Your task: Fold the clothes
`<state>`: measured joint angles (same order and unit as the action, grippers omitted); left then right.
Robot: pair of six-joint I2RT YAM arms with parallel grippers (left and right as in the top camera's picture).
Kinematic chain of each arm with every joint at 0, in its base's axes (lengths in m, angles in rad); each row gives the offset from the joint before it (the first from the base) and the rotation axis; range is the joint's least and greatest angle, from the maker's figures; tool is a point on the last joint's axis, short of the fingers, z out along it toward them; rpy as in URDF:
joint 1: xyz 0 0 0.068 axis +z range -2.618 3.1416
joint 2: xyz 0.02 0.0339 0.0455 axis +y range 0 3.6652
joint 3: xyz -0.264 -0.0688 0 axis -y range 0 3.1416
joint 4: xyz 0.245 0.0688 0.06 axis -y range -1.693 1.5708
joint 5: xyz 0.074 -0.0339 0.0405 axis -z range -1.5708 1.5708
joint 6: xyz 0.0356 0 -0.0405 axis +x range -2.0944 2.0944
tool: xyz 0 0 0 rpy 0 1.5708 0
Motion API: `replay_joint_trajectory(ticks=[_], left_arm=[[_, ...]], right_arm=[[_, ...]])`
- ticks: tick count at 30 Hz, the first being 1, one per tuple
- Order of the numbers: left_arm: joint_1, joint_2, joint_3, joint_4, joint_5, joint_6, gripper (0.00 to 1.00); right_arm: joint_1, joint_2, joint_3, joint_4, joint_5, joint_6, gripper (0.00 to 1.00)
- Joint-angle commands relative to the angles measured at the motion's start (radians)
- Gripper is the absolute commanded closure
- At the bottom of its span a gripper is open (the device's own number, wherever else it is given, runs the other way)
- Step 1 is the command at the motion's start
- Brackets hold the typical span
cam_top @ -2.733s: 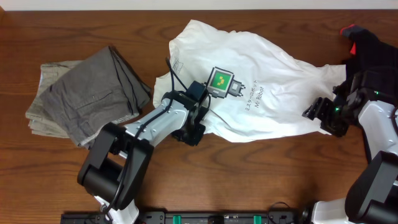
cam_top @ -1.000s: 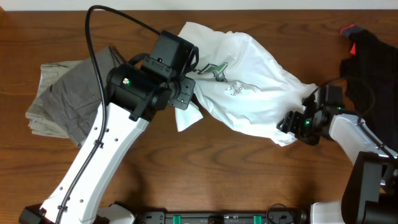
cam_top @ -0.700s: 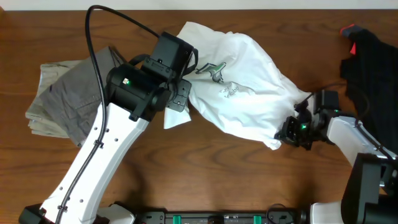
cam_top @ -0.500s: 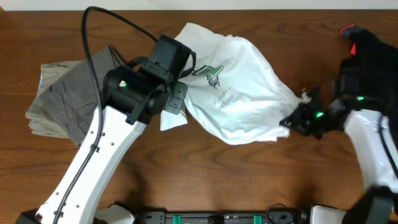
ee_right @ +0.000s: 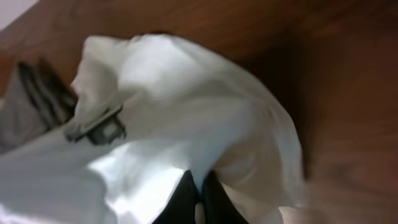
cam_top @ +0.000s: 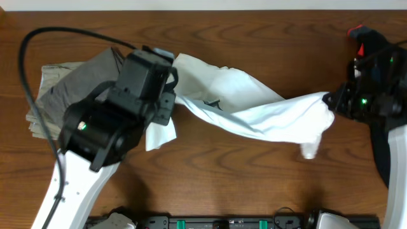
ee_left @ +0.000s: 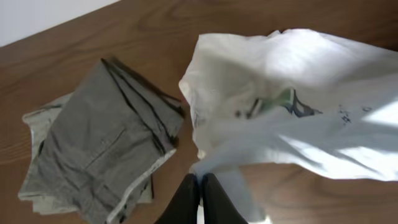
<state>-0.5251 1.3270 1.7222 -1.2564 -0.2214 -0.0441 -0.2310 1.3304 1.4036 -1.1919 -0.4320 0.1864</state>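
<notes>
The white T-shirt [cam_top: 254, 111] hangs stretched in a band between my two grippers, above the table. My left gripper [ee_left: 200, 182] is shut on the T-shirt's [ee_left: 298, 106] left edge, with a flap drooping beside the jaws. On the right, my right gripper [cam_top: 328, 100] is shut on the other end, and white T-shirt cloth [ee_right: 174, 112] bunches around its fingertips [ee_right: 185, 186]. A small green and dark print [cam_top: 213, 104] shows on the shirt. Grey-khaki trousers [cam_top: 60, 89] lie folded at the far left, partly under my left arm.
A black garment [cam_top: 381, 54] with a red bit [cam_top: 358, 32] lies at the back right corner, close behind my right arm. The folded trousers [ee_left: 99, 149] sit just left of the left gripper. Bare wooden table [cam_top: 241, 178] shows below the shirt.
The right gripper shut on the shirt's right end and pulled it up. The left arm rose towards the camera with its edge. The shirt went from lying spread out to a stretched band.
</notes>
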Motion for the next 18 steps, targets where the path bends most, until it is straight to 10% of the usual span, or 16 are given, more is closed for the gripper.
replay_joint_trajectory(ticks=[1,6,18], left_arm=[[0.005,0.08,-0.001,0.013,-0.027,0.025,0.94],[0.005,0.189,-0.001,0.011,-0.027,0.025,0.94],[0.005,0.237,-0.001,0.023,-0.027,0.025,0.94]], right_arm=[[-0.008,0.115,0.001,0.063,0.043,0.004,0.93],[-0.028,0.329,0.002,0.218,0.062,0.004,0.48],[0.002,0.529,-0.022,-0.021,0.001,-0.192,0.39]])
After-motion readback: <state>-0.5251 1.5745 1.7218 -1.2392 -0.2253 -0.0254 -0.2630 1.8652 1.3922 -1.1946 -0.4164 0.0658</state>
